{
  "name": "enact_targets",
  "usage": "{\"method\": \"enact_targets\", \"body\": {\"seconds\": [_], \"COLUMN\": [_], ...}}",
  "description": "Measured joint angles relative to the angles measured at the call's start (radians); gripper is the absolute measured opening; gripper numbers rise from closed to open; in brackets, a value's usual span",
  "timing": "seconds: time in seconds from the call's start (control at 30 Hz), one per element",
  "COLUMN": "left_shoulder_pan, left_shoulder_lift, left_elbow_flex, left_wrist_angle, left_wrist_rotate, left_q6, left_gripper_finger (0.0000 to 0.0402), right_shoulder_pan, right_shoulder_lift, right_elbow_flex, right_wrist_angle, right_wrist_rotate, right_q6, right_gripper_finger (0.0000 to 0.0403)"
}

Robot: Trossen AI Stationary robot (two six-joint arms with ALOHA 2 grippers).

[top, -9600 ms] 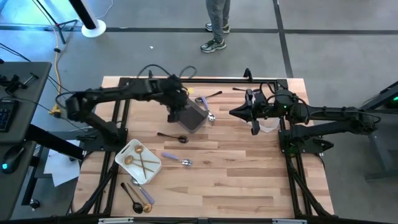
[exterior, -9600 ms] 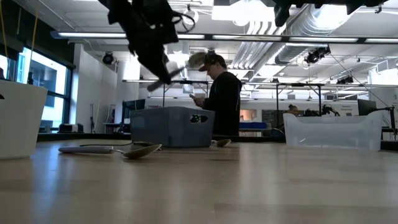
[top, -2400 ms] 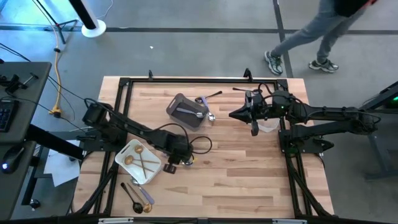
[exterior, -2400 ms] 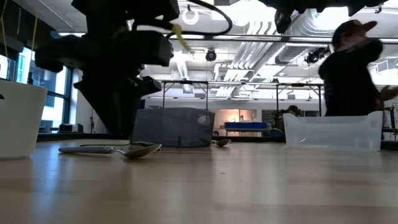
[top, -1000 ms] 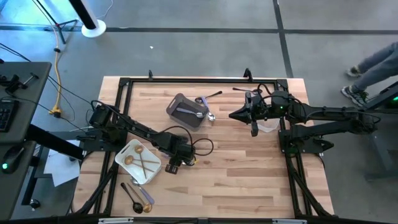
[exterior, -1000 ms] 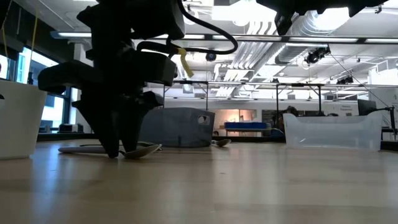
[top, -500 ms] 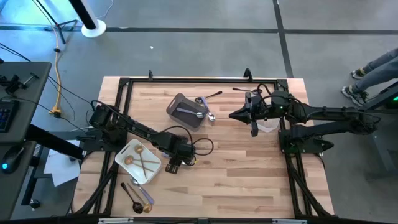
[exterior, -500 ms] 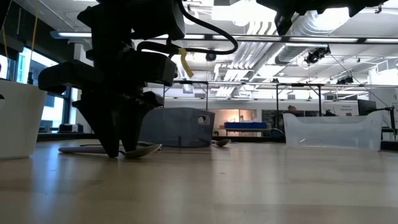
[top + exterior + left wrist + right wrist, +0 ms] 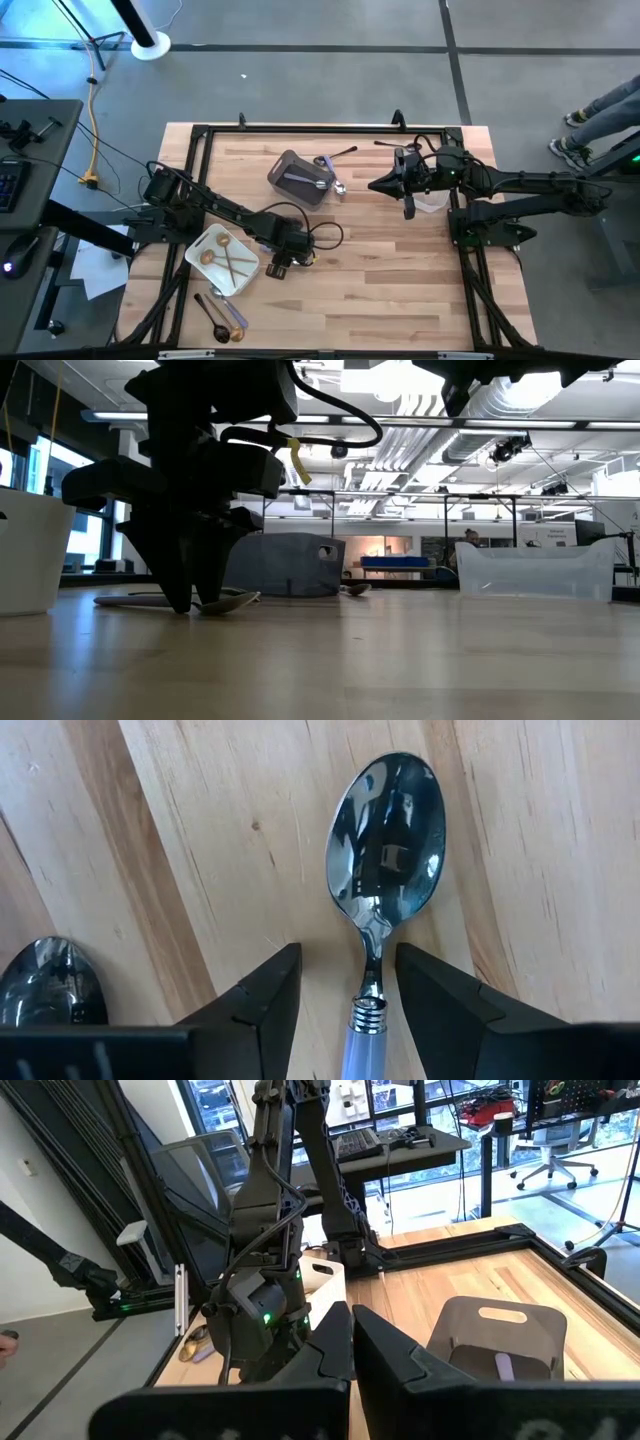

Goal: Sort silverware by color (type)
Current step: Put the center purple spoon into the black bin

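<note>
The table (image 9: 400, 300) has bare wood across its front right. The white tray (image 9: 200, 245) sits near the left edge. The left gripper (image 9: 345, 982) stands point-down beside it, fingers spread astride a lilac-handled spoon (image 9: 385, 890) lying flat, not gripped. The right gripper (image 9: 350, 1342) hovers closed, empty, near the right edge.

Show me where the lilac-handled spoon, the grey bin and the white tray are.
lilac-handled spoon (image 9: 385, 830): left wrist view, middle of its bowl.
grey bin (image 9: 282, 166): high view, its rim.
white tray (image 9: 198, 246): high view, its rim.
</note>
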Motion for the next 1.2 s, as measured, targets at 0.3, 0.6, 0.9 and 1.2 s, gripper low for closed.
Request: {"method": "enact_targets", "body": {"seconds": [0.3, 0.6, 0.9, 1.2], "left_shoulder_pan": [0.001, 0.007, 0.043, 0.124], "left_shoulder_lift": [0.000, 0.000, -0.011, -0.109], "left_elbow_flex": [0.000, 0.000, 0.000, -0.004], "left_wrist_angle": [-0.001, -0.005, -0.002, -0.022], "left_wrist_rotate": [-0.004, 0.003, 0.032, 0.076], "left_q6": [-0.019, -0.025, -0.029, -0.018], "left_gripper_finger": [0.0075, 0.0009, 0.0004, 0.0004], "right_shoulder_pan": [0.000, 0.000, 0.000, 0.000], "right_shoulder_lift": [0.000, 0.000, 0.000, 0.000], "right_elbow_flex": [0.000, 0.000, 0.000, 0.000], "right_wrist_angle": [0.000, 0.000, 0.000, 0.000], "right_wrist_rotate": [0.000, 0.000, 0.000, 0.000], "right_q6": [0.007, 0.007, 0.007, 0.007], "right_gripper_finger": [0.0000, 0.0000, 0.0000, 0.0000]}}
